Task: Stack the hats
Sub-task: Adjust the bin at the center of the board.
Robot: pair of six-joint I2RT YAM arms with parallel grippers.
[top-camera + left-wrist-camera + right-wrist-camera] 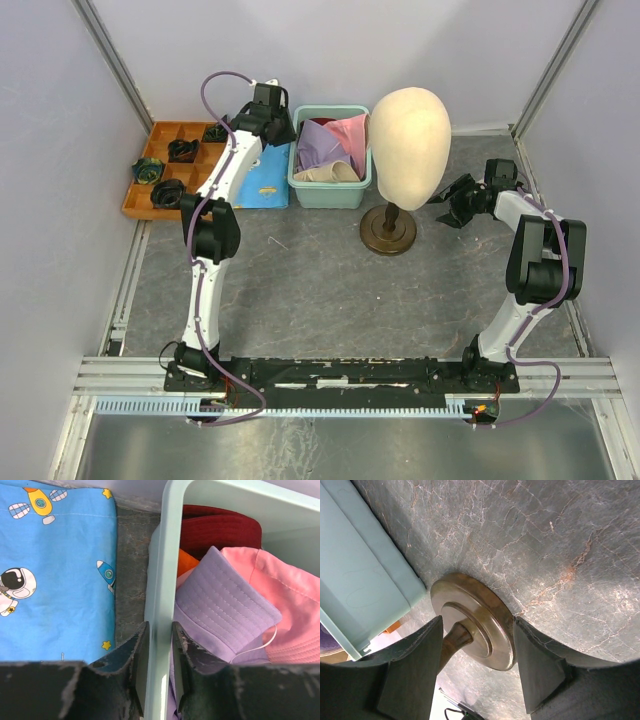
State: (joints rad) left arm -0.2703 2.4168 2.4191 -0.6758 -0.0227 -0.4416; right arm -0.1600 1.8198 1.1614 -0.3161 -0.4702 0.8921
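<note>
Your left fingers [132, 670] are pinched narrow on the side wall of the pale green plastic bin [160, 580], one inside and one outside. Your right fingers [415, 665] stand wide and empty to the right of the round bronze metal stand base [485, 625]. The soft fabric bucket hats, lavender [225, 610], pink [290, 600], dark red [220, 530], orange [186, 562] and cream-beige [325, 173], lie jumbled in that bin, so I judge no stacking done and all five left.
</note>
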